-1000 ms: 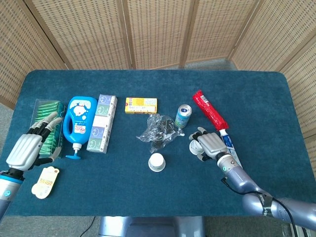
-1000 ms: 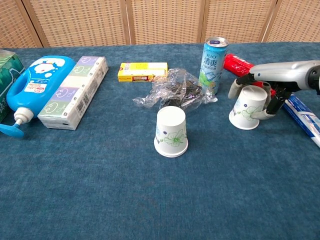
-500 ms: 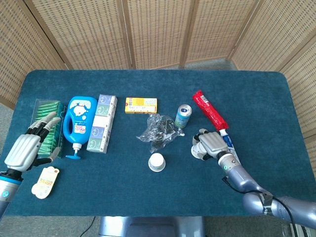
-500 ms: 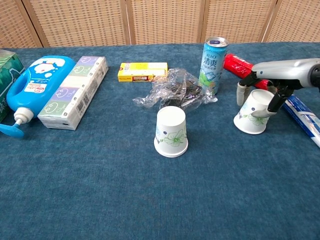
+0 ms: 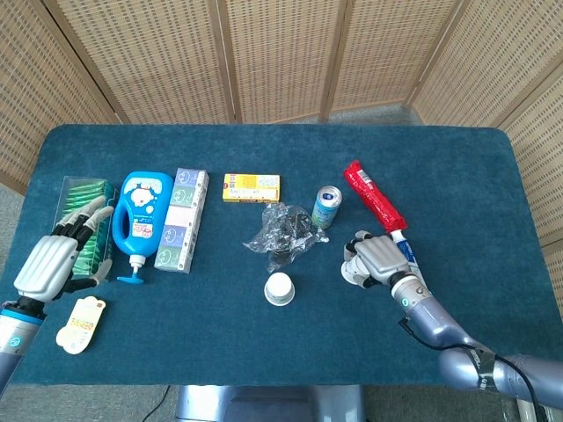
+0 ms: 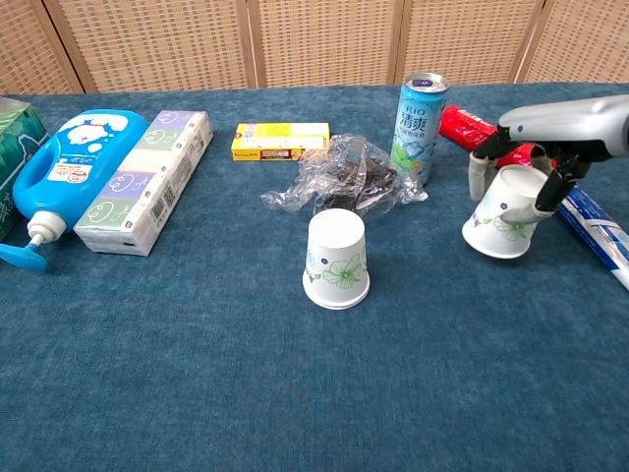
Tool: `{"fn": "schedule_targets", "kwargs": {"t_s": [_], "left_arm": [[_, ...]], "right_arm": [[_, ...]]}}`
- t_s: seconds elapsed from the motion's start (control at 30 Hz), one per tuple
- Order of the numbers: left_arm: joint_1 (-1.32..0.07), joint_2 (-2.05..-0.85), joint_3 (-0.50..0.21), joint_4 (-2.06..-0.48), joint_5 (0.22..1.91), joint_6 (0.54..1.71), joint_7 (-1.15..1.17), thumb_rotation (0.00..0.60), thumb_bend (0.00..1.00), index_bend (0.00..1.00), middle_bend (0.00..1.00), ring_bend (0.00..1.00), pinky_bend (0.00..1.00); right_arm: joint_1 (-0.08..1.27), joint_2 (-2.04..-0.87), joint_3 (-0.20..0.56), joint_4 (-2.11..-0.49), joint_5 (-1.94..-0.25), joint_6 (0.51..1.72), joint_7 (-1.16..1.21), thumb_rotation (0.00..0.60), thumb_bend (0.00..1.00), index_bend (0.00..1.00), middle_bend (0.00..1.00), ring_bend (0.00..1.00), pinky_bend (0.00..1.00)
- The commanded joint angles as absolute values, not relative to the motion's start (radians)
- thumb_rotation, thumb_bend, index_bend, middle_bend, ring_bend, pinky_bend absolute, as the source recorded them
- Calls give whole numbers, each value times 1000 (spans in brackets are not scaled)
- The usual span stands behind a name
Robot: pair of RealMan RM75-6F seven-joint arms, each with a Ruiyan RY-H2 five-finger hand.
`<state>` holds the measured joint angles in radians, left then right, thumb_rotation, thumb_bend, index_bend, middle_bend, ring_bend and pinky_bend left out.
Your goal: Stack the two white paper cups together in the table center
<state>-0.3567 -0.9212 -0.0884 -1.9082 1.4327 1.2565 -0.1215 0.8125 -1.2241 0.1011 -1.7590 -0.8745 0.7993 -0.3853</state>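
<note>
While the right hand (image 6: 531,162) is wrapped around one white paper cup (image 6: 503,214), that cup is held upside down and tilted, rim toward the table (image 6: 295,393), on the right side just in front of the red packet (image 6: 462,126) and beside the blue-and-white tube (image 6: 598,228). From the head view the same right hand (image 5: 374,258) is seen covering the cup, so little of it shows there. The second white paper cup (image 6: 337,258) is stood upside down near the table center, untouched, just in front of the crumpled clear plastic wrap (image 6: 346,182); it is seen from above as a white disc (image 5: 280,288). The tall drink can (image 6: 420,116) is upright behind the wrap, between the two cups. The left hand (image 5: 54,260) is seen only in the head view, at the far left edge, fingers spread and holding nothing, raised above the table by the green box (image 5: 81,211). A blue pump bottle (image 6: 69,167), a tissue pack (image 6: 147,179) and a yellow box (image 6: 280,140) are laid along the left and back. A small cream tag (image 5: 81,323) lies near the left hand.
</note>
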Motion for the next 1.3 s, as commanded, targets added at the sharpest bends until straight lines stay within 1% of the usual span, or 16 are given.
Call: {"fn": "schedule_targets", "kwargs": {"t_s": [0.03,0.3,0.53,0.77,1.03,1.3], "left_arm": [[-358,-922,-90,-1908,1434,1253,-123,600,467,73,0,0,101],[-356,-921,-94,-1905,1439,1255,-126,600,466,74,0,0,101],[-353,-918,-89,-1906,1448,1249,-124,600,466,79,0,0,101],[-357,-920,-88,-1901,1456,1238,-131,600,467,93,0,0,101],[-368,-933,-91,-1895,1456,1222,-127,600,466,93,0,0,101],[-373,-939,-93,-1890,1452,1213,-122,600,467,85,0,0,101]], "right_arm": [[831,-1192,106,-1819,-848,821,-417,600,378,398,387,158,614],[883,-1155,124,-1928,-795,842,-462,600,380,396,388,165,618],[931,-1148,134,-1987,-750,868,-506,600,384,393,388,166,618],[976,-1145,144,-2059,-690,903,-537,600,381,388,388,167,640],[1044,-1163,154,-2099,-594,945,-593,600,381,384,388,170,640],[1101,-1205,151,-2118,-521,997,-642,600,380,383,387,172,640]]}}
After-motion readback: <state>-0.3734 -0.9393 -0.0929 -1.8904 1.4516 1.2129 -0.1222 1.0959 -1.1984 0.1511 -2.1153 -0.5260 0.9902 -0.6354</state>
